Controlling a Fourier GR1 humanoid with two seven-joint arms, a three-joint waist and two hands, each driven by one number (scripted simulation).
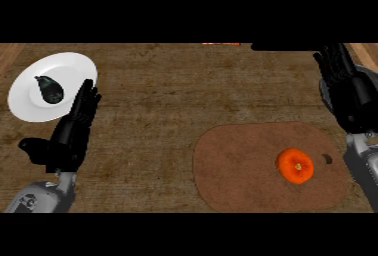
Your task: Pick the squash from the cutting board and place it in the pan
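Grey forearms enter from the lower edge. Your left hand (72, 131) rests at the left, fingers straight and holding nothing. Your right hand (347, 90) stands at the right edge, fingers straight, empty too. You haven't grasped yet: the squash (295, 165) sits on the cutting board (236, 165), lower right. The pan shows partly behind your right hand; a plate (63, 70) lies upper left. Reach down-left next.

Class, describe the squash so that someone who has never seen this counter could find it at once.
Find the brown cutting board at the counter's right. The squash lies on its right half, near the handle hole. It is the only orange, round thing; the plate's item is dark.
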